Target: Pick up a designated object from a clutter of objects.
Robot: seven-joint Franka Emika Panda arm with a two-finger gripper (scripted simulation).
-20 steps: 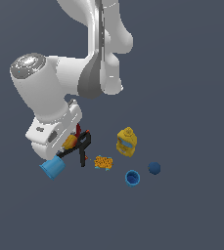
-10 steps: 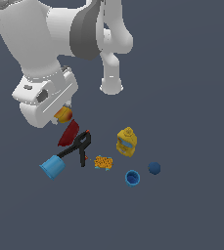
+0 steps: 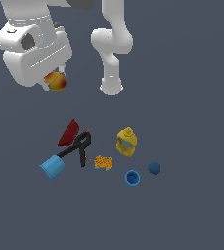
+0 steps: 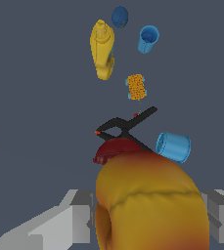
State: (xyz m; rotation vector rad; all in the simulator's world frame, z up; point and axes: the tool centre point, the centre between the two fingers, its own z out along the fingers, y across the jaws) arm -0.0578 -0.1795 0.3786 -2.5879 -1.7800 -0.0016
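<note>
**A:** Where's your fruit right now?

**B:** The peach (image 3: 57, 81) is up in the air, clamped in the gripper (image 3: 54, 83), well above the rest of the clutter. In the wrist view you see it (image 4: 150, 202) filling the foreground with a grey finger (image 4: 79, 217) pressed on each side, so the jaws are closed on the peach.

**A:** And what's left on the counter (image 3: 182, 210)?

**B:** You've got the dark red bowl (image 3: 69, 133) tipped on edge, with the black clamp (image 3: 79, 147) just beside it and touching a blue cup (image 3: 53, 167) that lies on its side. The orange speckled lump (image 3: 103, 162) sits near the clamp's tip. The yellow bottle (image 3: 126, 141) is toward the exterior view's right of that, apart from the lump. A second blue cup (image 3: 132, 178) stands mouth-up, with the blue ball (image 3: 154, 168) just beside it (not touching, as far as you can see).

**A:** Arm?

**B:** The white arm (image 3: 33, 46) hangs at the exterior view's upper left; its base (image 3: 111, 85) stands behind the clutter.
</note>
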